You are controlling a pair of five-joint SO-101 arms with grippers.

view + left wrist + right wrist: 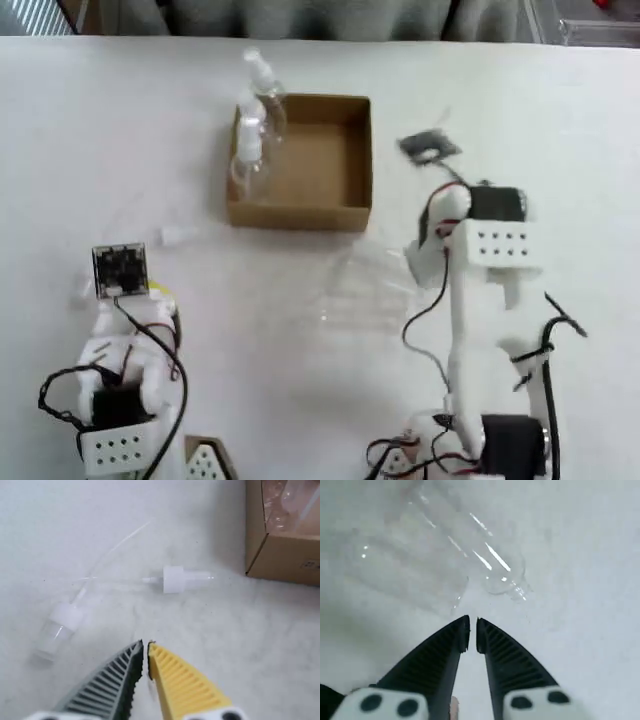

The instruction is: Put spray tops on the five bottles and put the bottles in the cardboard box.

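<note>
Two tops lie loose on the table [60, 120] ahead of the left gripper [146, 650], whose grey and yellow jaws are closed tip to tip on nothing. The near top [60, 627] lies on its side just off the jaws, its thin tube trailing away. The far top [180, 578] lies between the gripper and the box [350, 215], near the box's corner but apart from it. Both look light and hard, with a limp tube that will likely whip about. The round collar is probably the best place to pinch, not the tube or the nozzle.

Inside the box, against its left wall, three finished bottles [255, 130] sit with tops fitted.

Further right, in front of the box, clear bare bottles lie on their sides, hard to make out against the white table. One bottle [492, 562] points its open neck toward the right gripper [472, 627], which hangs just short of it, black jaws pressed almost together and empty. A second bottle [405, 560] lies beside the first. Thin clear plastic like this is probably light, slick and easily squashed, and it will roll. A gentle grip across the body near the shoulder should steady it for a top. The dark thing right of the box is this arm's own wrist camera.
</note>
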